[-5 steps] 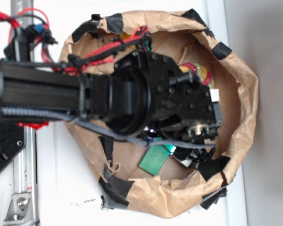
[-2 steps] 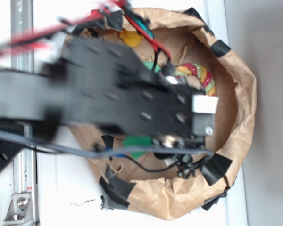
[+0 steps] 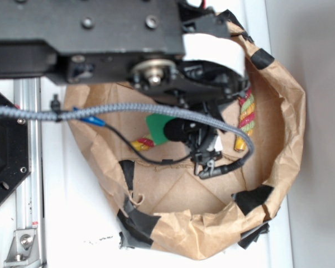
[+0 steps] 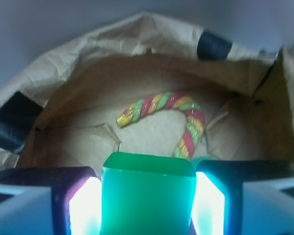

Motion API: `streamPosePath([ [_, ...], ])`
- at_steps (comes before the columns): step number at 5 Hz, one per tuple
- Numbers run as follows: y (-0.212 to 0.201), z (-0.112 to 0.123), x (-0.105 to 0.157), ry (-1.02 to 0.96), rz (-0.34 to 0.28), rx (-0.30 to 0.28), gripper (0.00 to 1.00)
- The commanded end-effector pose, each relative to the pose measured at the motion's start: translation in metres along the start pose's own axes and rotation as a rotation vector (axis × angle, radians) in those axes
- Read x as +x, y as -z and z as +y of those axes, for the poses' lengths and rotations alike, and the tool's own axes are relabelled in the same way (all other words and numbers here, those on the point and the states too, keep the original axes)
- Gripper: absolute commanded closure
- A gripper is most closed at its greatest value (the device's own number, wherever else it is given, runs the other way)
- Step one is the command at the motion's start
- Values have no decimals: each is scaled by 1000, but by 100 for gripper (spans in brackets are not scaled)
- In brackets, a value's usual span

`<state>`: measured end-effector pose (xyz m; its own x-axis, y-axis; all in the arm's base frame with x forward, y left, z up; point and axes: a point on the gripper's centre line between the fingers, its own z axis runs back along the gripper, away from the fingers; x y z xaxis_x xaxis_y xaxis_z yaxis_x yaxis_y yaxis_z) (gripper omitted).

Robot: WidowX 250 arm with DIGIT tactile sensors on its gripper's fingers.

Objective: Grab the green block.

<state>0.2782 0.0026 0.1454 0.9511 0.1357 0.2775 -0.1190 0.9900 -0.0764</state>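
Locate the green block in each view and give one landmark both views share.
Exterior: the flat green rectangular block sits centre frame, partly hidden under the black gripper.
Wrist: it fills bottom centre, between the gripper's lit fingers.
Shared landmark: the red-yellow-green striped rope in the brown paper bag.

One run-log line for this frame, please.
phase: lift | gripper: shut on green block | block: clear of bag floor | striped rope: lying in paper bag | status: grasp holds
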Motion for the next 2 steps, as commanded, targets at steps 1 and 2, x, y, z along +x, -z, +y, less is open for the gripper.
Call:
streamPosePath([
  [1, -7, 1, 19, 52, -60, 17, 100],
  [2, -5, 1, 17, 44, -56, 40, 100],
])
